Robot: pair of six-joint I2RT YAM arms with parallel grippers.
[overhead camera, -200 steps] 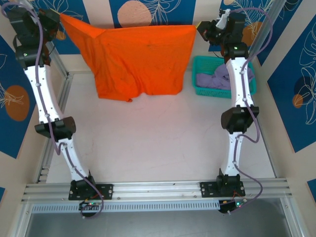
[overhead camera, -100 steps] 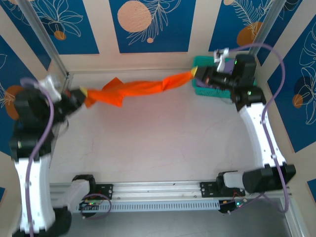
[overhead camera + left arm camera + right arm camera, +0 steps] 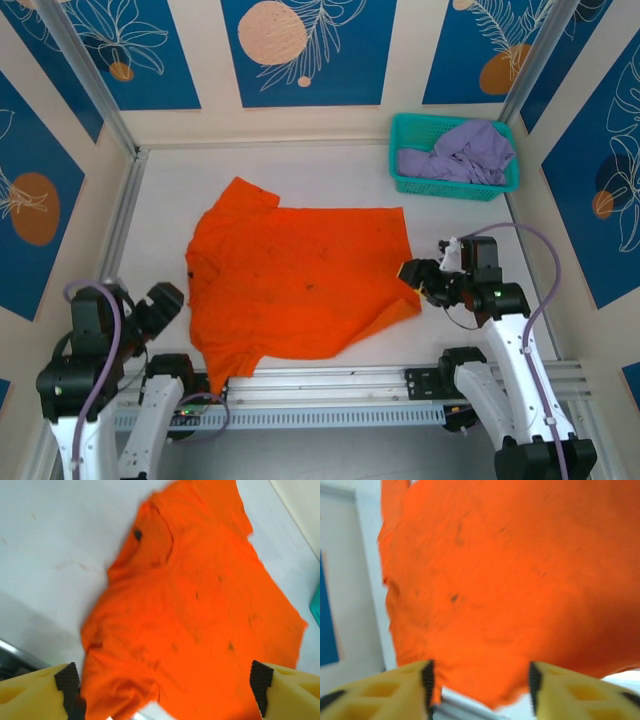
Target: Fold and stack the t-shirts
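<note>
Orange t-shirt (image 3: 300,280) lies spread flat mid-frame on the table (image 3: 300,170), collar toward the left, no fold in it yet. Lavender t-shirt (image 3: 455,160) sits crumpled in the teal basket (image 3: 455,187), upper right. Left gripper (image 3: 165,300), lower left, just off the shirt's edge: jaws spread wide, nothing held. Right gripper (image 3: 412,272), at the shirt's right edge: jaws apart, no cloth pinched. Early stage by my read: all folds, the second shirt and the stacking are left.

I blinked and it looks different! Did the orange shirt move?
Yes. The orange t-shirt came toward the near rail, away from the back wall and the teal basket, and now lies spread flat.
</note>
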